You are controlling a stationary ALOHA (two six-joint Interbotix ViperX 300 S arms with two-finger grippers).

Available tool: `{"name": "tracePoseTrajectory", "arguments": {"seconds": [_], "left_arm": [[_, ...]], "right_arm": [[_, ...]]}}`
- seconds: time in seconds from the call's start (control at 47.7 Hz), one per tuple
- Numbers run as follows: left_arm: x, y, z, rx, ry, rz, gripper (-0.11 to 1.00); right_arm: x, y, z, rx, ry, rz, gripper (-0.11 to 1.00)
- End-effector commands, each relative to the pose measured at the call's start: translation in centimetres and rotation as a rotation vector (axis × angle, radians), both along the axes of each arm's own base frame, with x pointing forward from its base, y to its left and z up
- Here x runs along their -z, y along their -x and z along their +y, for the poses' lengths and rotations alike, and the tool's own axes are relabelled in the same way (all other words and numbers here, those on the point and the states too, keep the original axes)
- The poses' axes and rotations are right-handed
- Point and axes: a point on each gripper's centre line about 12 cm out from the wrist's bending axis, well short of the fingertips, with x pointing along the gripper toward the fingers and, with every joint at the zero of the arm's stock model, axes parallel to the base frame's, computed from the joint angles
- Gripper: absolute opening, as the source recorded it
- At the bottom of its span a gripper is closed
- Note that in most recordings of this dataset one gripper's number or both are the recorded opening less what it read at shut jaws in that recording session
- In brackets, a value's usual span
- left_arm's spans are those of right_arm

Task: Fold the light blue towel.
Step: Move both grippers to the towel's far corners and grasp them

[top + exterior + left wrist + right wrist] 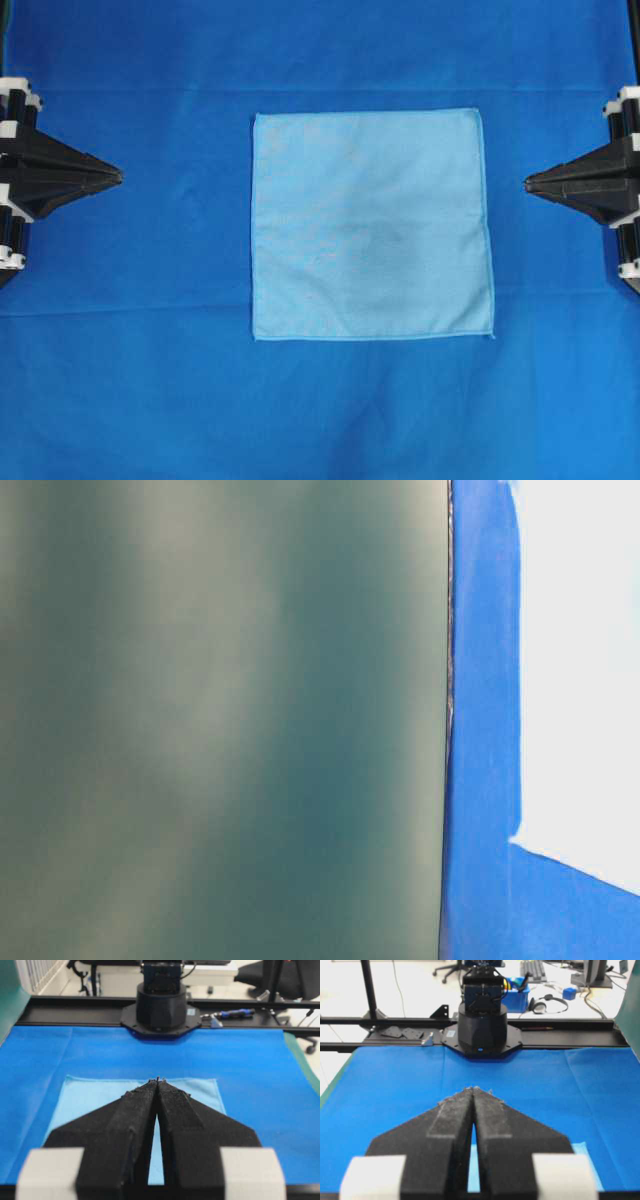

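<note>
Nothing done yet: light blue towel (371, 224) lies flat, unfolded on tablecloth (130, 390). Left pincer (117, 177) & right pincer (529, 183) both closed, empty, well apart from it.

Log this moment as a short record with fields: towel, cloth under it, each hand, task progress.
towel: light blue towel, square, spread flat and unfolded at the table's middle
under it: blue tablecloth, covering the table
left hand: left hand shut, holding nothing, left of the towel and apart from it
right hand: right hand shut, holding nothing, right of the towel and apart from it
progress: no fold made yet
</note>
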Motion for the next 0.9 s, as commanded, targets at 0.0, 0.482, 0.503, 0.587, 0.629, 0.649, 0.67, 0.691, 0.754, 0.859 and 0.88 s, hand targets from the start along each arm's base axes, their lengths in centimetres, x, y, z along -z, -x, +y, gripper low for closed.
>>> {"name": "tracePoseTrajectory", "arguments": {"seconds": [0.0, 0.482, 0.503, 0.587, 0.629, 0.649, 0.67, 0.691, 0.754, 0.859, 0.88], "left_arm": [[-0.7, -0.7, 0.0, -0.002, 0.010, 0.005, 0.00], [3.0, -5.6, 4.4, -0.173, 0.020, 0.194, 0.00], [3.2, -5.9, 4.7, -0.181, 0.021, 0.206, 0.00], [4.2, -7.1, 5.9, -0.218, 0.030, 0.253, 0.02], [4.8, -7.6, 6.4, -0.231, 0.035, 0.279, 0.08], [5.3, -8.0, 6.7, -0.239, 0.038, 0.301, 0.13], [5.7, -8.3, 7.0, -0.244, 0.041, 0.316, 0.18], [6.0, -8.6, 7.3, -0.250, 0.043, 0.326, 0.24], [7.4, -9.6, 8.2, -0.273, 0.053, 0.373, 0.45], [9.1, -11.1, 9.5, -0.297, 0.067, 0.432, 0.74], [9.6, -11.4, 9.8, -0.301, 0.069, 0.446, 0.79]], "right_arm": [[-1.4, -0.3, -0.2, 0.012, -0.014, -0.032, 0.00], [1.5, -0.1, -6.8, 0.332, -0.112, 0.300, 0.00], [1.7, 0.0, -7.1, 0.346, -0.116, 0.313, 0.00], [3.2, -0.1, -8.5, 0.405, -0.139, 0.383, 0.00], [4.2, -0.2, -9.3, 0.437, -0.153, 0.425, 0.00], [4.6, -0.2, -9.6, 0.449, -0.162, 0.442, 0.01], [5.0, -0.3, -9.9, 0.461, -0.167, 0.459, 0.01], [5.3, -0.3, -10.2, 0.471, -0.170, 0.475, 0.01], [6.8, -0.7, -11.3, 0.500, -0.186, 0.538, 0.07], [8.6, -1.4, -12.5, 0.521, -0.195, 0.624, 0.37], [9.1, -1.7, -12.7, 0.521, -0.194, 0.652, 0.44]]}}
